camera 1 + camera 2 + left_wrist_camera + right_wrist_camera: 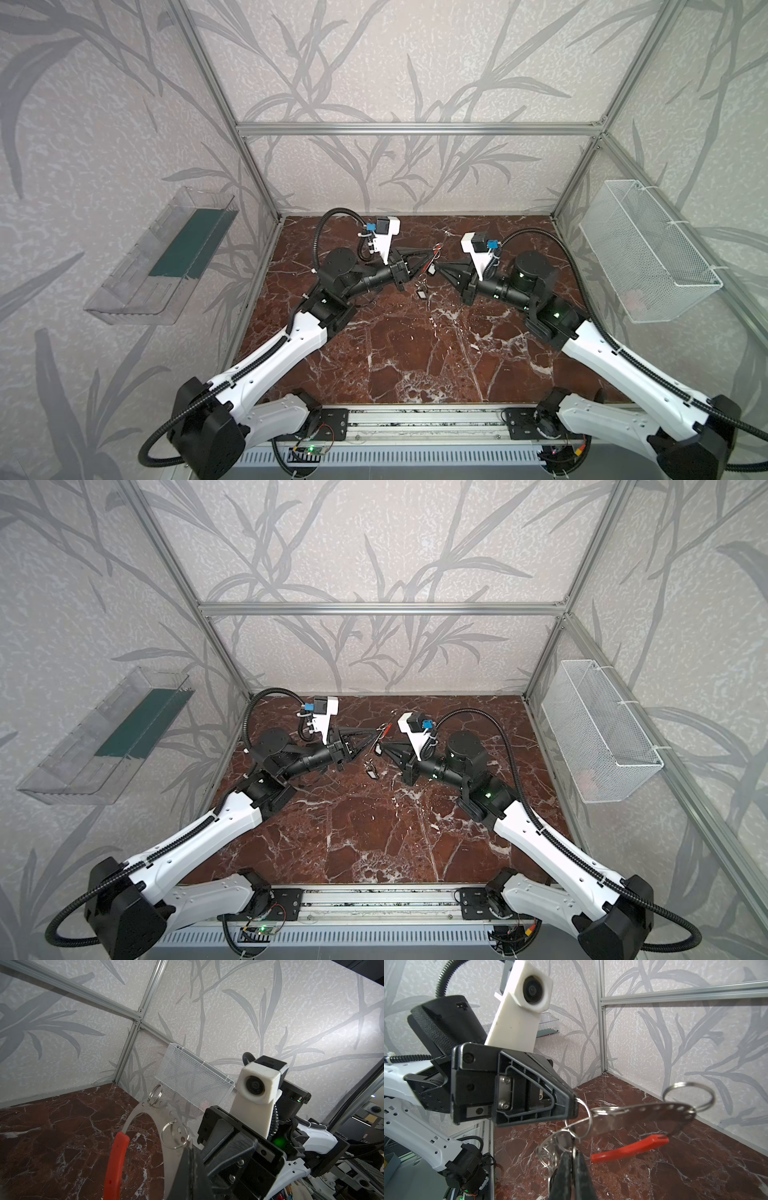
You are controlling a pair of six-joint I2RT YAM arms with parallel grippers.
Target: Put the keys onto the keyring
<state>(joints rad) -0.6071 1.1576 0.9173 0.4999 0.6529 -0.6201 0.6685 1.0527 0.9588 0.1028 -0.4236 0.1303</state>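
keyring [643,1113] was clamped by its grey band in the closed tips of the left gripper [574,1105], held out on edge above the marble table [415,353], its red arc [629,1150] on the side away from that gripper. one small split ring [689,1095] already sat in a hole at the end farthest from the left gripper. facing the left gripper and just beside its tips, the right gripper [572,1167] was pinched shut on the keys [562,1145], a cluster of small split rings hanging right under the left gripper's tips and touching the band. a loose key [421,292] with a black tag showed just below the left gripper in both top views; whether it lay on the table or hung free could not be told.

the risks from here looked plain. the pinch on thin wire rings was slight, so a tug against the band could have pulled them out and dropped the bunch. the big ring was held at one edge only, so any push from the right gripper could have twisted it in the left gripper's grip and moved the holes off line. both sets of fingertips were crowded together, so a small overshoot could have knocked them into each other.
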